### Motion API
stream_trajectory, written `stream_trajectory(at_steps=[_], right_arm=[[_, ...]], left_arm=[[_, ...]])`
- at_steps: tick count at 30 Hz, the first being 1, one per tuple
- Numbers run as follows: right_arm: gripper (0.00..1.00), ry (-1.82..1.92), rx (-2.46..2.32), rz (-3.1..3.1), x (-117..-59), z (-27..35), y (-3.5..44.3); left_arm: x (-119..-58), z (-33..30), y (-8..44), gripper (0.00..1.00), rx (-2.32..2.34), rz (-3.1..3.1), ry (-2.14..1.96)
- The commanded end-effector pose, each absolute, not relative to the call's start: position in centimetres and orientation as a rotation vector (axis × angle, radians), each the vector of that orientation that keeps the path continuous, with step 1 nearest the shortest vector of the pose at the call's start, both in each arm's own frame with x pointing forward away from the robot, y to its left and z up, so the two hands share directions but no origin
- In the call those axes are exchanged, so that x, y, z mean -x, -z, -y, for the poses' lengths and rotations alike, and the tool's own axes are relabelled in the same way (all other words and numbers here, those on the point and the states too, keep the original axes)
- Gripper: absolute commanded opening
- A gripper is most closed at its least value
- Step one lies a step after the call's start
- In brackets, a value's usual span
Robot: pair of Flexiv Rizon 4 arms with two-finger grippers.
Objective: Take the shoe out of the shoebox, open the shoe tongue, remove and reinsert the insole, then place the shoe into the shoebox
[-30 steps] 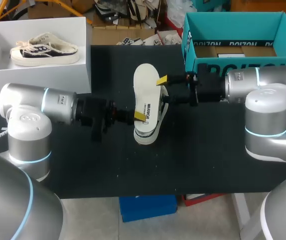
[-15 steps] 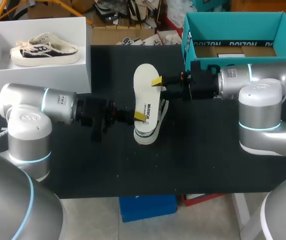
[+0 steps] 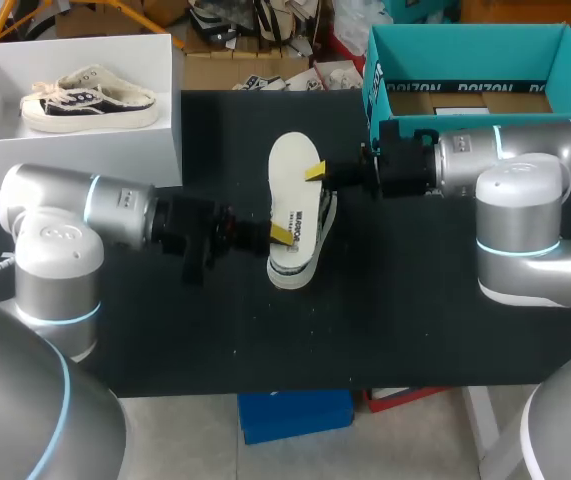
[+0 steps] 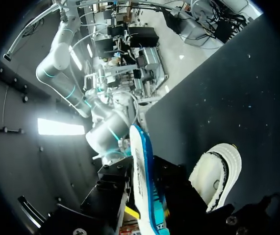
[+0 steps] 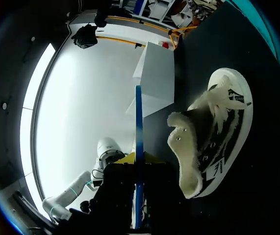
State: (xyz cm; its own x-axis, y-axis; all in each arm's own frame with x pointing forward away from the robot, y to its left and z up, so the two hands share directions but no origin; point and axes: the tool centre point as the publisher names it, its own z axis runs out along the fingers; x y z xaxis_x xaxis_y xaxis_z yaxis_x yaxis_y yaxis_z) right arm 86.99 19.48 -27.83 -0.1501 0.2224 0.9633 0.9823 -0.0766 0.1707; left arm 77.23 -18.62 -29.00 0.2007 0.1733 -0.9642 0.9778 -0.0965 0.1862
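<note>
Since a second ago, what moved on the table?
The right gripper slid a little leftward, farther onto the insole, which it pinches. The left gripper kept its grip on the insole, and the shoe beneath stayed put.

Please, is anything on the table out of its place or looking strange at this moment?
Only the insole is out of place: it is outside the shoe, held above it by the left hand and the right hand, one at each side. Nothing looks spilled or damaged.
</note>
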Motion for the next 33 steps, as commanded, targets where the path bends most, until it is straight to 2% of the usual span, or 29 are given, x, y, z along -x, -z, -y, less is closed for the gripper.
stream_trajectory(at_steps=[1, 15, 22, 33], right_arm=[[0.00, 1.292, 1.364, 1.448, -87.0, -19.5, 27.9], [0.00, 1.292, 1.364, 1.448, -87.0, -19.5, 27.9], [0.00, 1.292, 1.364, 1.448, -87.0, -19.5, 27.9], [0.00, 1.292, 1.364, 1.448, -87.0, -19.5, 27.9]], left_arm=[[-76.4, 18.3, 28.4, 1.00, -1.522, -1.204, 1.007], [-75.6, 13.2, 26.5, 1.00, -1.805, -1.671, 0.723], [-74.7, 14.0, 24.5, 1.00, -2.081, -1.828, 0.390], [-74.3, 15.3, 23.0, 1.00, -2.242, -1.953, 0.077]])
